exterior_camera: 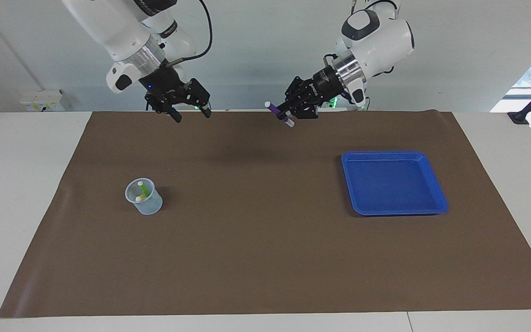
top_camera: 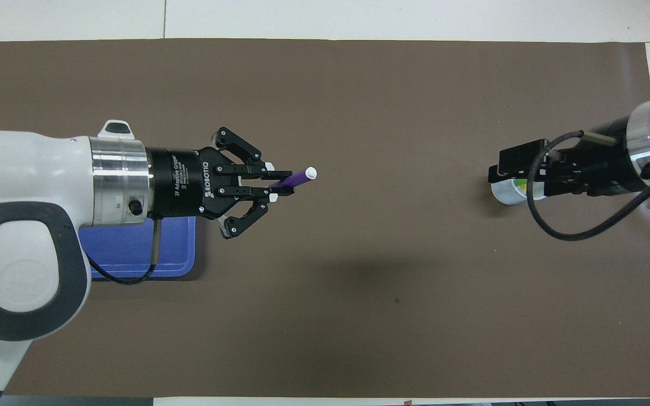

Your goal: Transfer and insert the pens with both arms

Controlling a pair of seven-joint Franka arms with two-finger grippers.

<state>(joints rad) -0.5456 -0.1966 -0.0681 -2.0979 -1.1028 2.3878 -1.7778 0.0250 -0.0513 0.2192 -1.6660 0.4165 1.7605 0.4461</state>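
Facing view: your left gripper (exterior_camera: 285,114) clamps the purple pen (exterior_camera: 276,112) aloft over mid-mat, cap outward for handover. Your right gripper (exterior_camera: 191,112) moves wide open above the cup (exterior_camera: 144,197), which holds green and yellow.

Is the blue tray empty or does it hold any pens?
Empty: the facing view shows the blue tray with a bare floor, no pens in it.

A brown mat (exterior_camera: 265,240) is being seen spread over the white table (exterior_camera: 16,193). A blue tray (exterior_camera: 393,182) is lying toward the left arm's end, well apart from a clear cup (exterior_camera: 144,197).
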